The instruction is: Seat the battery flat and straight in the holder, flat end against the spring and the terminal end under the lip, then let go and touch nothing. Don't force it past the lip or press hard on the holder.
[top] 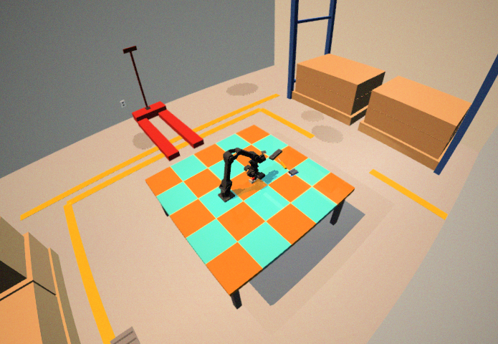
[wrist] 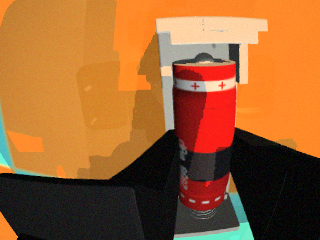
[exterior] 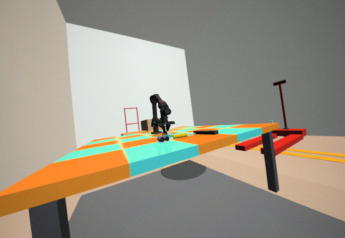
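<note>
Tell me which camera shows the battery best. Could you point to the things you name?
Wrist: the red battery [wrist: 205, 115] shows nearly whole between the hand's fingers, plus marks and terminal facing the lip. Top shows only a tiny red-and-white patch under the hand [top: 253, 176]; exterior, barely a speck.

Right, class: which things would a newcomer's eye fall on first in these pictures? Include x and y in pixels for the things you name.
First, the table [top: 238, 221] [exterior: 161, 156] chequered in orange and turquoise, mid-room, with a black jointed robot arm [top: 227, 172] [exterior: 154, 112] standing on it. Then, close up in the wrist view, the bright red cylindrical battery [wrist: 212, 117], held between the black gripper fingers over a pale holder [wrist: 210, 31]. Beyond the table stands a red pallet jack [top: 157, 137] [exterior: 289, 141].
</note>
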Controlling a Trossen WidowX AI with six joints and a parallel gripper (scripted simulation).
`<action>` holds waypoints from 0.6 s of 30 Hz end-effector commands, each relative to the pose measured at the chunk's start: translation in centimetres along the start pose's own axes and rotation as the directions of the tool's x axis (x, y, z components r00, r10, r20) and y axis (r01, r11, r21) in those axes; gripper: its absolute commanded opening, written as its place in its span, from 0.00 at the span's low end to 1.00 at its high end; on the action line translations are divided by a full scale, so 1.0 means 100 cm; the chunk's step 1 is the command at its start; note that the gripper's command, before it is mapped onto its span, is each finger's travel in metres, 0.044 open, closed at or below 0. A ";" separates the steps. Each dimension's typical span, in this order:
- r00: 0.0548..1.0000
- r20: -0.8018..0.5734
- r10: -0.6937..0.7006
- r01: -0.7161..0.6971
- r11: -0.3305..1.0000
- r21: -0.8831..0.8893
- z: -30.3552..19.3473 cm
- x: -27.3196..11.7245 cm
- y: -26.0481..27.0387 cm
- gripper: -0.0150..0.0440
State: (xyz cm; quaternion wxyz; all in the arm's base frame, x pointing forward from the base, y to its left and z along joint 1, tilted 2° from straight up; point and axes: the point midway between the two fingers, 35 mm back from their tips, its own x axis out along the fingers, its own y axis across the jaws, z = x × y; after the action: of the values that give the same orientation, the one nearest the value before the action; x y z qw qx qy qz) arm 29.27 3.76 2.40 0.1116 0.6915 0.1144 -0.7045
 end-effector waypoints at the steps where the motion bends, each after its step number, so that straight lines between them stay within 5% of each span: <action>1: 1.000 -0.021 -0.006 0.006 1.000 -0.005 -0.003 -0.001 -0.001 0.40; 18: 1.000 -0.020 0.001 -0.002 1.000 -0.005 0.011 0.000 -0.001 0.40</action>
State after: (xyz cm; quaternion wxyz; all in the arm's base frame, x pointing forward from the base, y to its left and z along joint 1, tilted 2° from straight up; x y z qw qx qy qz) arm 28.37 3.51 2.43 0.1107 0.6980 0.1144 -0.6982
